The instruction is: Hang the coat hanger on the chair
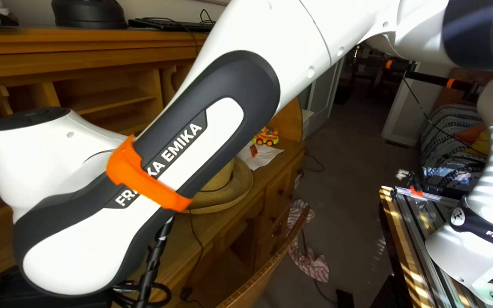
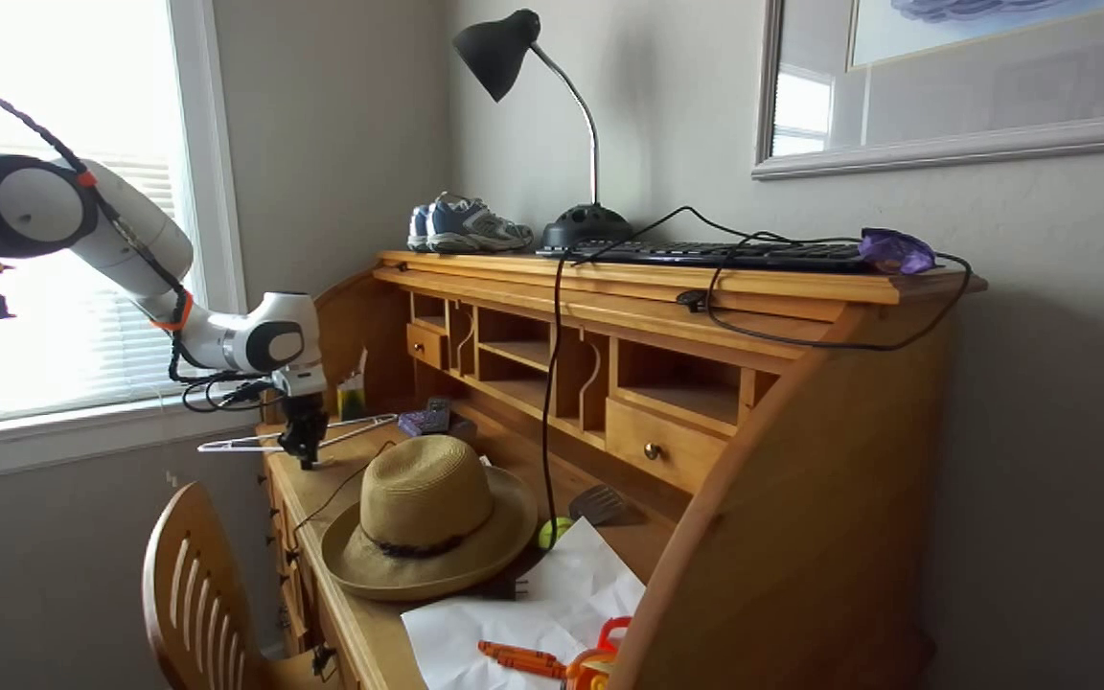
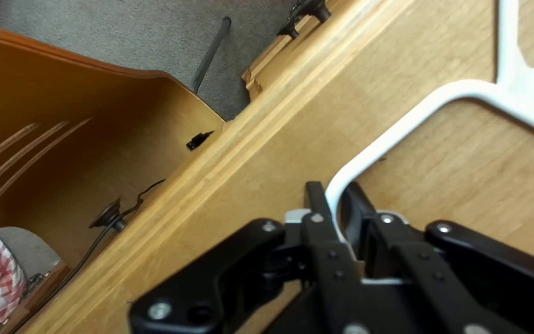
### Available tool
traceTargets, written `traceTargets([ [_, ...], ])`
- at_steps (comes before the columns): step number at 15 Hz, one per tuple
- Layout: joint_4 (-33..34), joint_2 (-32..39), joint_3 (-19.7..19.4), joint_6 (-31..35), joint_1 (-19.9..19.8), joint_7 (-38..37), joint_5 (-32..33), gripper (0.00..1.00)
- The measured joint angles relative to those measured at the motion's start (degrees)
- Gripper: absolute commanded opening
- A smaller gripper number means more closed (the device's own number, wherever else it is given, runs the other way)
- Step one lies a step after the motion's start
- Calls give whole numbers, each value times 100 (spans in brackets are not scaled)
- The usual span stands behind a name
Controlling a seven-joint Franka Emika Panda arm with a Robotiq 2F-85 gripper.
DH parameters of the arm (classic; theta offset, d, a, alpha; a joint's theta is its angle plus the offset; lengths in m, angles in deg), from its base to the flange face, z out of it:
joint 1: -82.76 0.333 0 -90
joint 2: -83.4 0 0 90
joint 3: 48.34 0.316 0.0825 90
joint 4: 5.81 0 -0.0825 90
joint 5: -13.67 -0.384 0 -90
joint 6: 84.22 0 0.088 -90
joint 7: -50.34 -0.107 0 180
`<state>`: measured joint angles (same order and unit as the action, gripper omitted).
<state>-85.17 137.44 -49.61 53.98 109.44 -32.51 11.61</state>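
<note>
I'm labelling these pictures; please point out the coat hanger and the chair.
Coat hanger (image 3: 413, 118): in the wrist view, on its bent white rod.
Chair (image 2: 216, 563): in an exterior view, on its slotted backrest.

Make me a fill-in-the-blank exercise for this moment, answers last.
The gripper has a white ____ between its fingers.
The chair stands at the roll-top ____.
In an exterior view, shoes sit beside the black gooseneck ____.
A dark band rings the straw ____.

Missing words: coat hanger; desk; lamp; hat.

White arm (image 1: 212, 132) on a downward slant, wrist (image 2: 286, 331) bent, black pincer (image 3: 334, 188) tip-down, fingers (image 3: 315, 199) close together
</note>
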Motion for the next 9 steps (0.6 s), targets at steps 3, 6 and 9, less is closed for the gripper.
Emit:
traceTargets([
  [3,4,3,0,-5,7,-7,49,3],
  [6,4,3,-5,-5,10,-7,103,3],
  [9,-1,-1,-41,-5,10,-18,121,3],
])
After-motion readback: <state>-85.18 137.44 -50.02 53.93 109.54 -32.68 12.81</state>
